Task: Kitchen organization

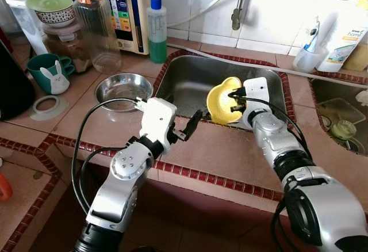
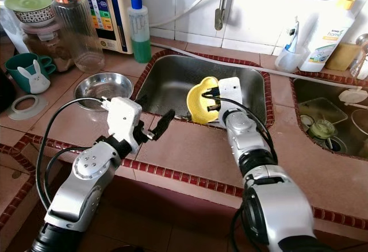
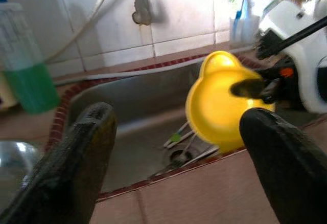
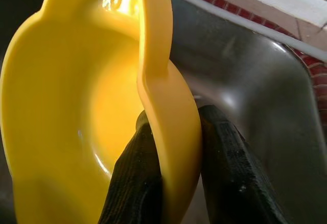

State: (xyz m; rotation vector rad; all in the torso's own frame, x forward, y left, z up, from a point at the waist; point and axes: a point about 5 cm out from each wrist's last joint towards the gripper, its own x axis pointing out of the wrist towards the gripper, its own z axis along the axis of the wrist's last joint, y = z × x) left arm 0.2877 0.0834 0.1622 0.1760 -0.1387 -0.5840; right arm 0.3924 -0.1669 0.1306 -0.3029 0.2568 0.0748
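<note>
Yellow bowl [image 1: 223, 99] in right gripper [image 1: 234, 101]

even daylight fills the head views, sharp throughout, with soft shadows on the tabletop [image 1: 213, 148]. the white wall tiles [image 3: 184, 9] blow out in the left wrist view, where the near black fingers [image 3: 76, 168] blur. glare spots the yellow bowl [image 4: 66, 106].
</note>
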